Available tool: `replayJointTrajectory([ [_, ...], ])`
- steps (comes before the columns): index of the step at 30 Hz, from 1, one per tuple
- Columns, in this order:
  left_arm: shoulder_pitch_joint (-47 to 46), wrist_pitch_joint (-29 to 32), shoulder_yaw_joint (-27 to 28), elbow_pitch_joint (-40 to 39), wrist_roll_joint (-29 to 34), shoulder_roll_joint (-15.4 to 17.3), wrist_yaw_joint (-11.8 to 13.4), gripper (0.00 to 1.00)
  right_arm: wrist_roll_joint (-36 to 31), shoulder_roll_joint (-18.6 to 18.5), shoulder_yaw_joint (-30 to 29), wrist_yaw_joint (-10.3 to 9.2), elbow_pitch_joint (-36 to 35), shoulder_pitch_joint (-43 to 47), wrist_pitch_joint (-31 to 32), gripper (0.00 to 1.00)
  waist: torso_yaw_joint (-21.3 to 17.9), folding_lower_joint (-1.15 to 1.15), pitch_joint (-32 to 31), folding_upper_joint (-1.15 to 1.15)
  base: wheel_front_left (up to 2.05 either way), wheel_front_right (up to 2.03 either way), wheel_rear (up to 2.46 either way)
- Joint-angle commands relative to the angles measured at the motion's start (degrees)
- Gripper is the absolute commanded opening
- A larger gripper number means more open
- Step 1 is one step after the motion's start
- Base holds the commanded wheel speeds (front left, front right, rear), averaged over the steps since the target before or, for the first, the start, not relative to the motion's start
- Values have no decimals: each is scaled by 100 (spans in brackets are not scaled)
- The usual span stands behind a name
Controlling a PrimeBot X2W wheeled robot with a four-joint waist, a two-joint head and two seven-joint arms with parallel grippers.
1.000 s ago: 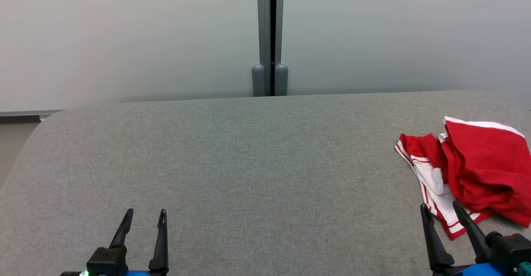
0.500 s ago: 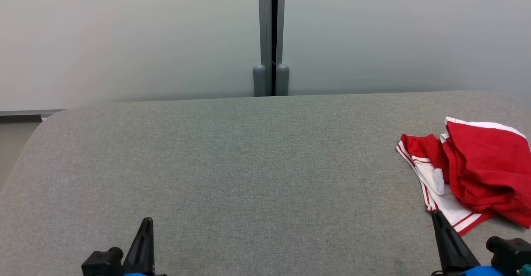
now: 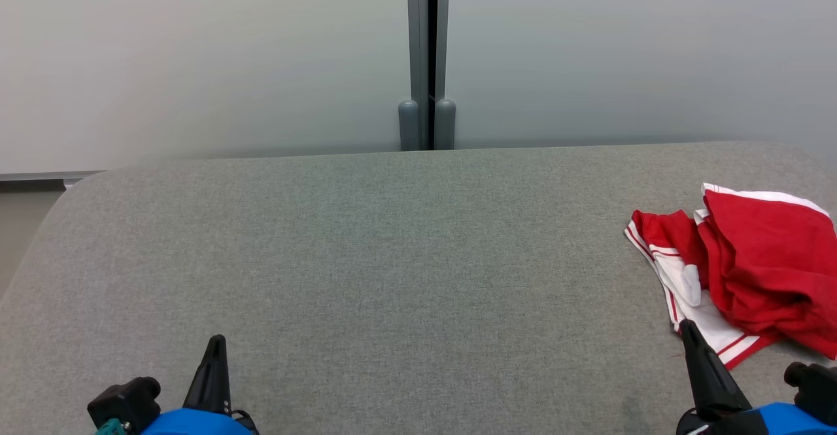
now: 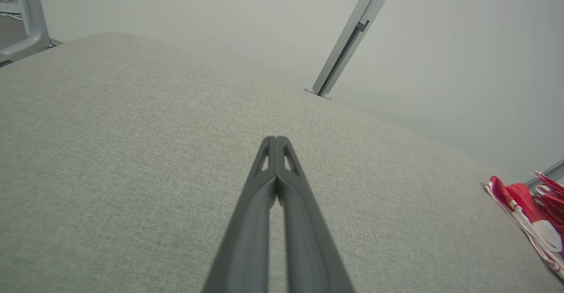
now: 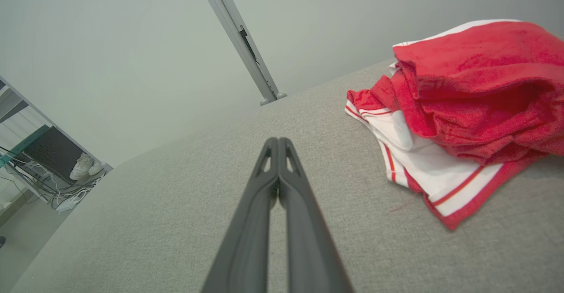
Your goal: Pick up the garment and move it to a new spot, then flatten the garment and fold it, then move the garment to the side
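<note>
The garment point(image 3: 752, 271) is a crumpled red heap with white striped trim. It sits way over on the right side of the grey fabric table point(image 3: 392, 258), and its right part runs out past the edge of the head view, so I can't tell how close it gets to the table's right edge. Both grippers are down at the near side. The left gripper point(image 3: 214, 342) has its fingers pressed together with nothing in them, and there's a big open stretch of fabric ahead of it and off to its right. The right gripper point(image 3: 685, 325) is pinched closed the same way and is also holding nothing. Its tip is near the garment's closest white-and-red hem, and the right wrist view shows a gap of bare fabric between them. The far edge of the table runs straight along the pale wall panels point(image 3: 196, 62), with a grey post point(image 3: 428, 55) standing right behind the middle of it. The far left corner is rounded and drops off to the floor. Past that corner the right wrist view catches a shelf with cables point(image 5: 57, 191) and a pair of white shoes point(image 5: 86, 165).
</note>
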Motion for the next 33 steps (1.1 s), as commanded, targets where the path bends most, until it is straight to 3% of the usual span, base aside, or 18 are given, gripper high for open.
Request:
replayJointTrajectory([
  [1,-203,21,101,-59,-145,15,-37,0,182,-60,2,0,-42,-165,16,0,-2,0,1,0,0,0,0],
  [33,-511,581,874,45,-2331,-403,-537,0,2794,-105,-13,0,536,-684,157,0,-22,0,45,0,0,0,0],
])
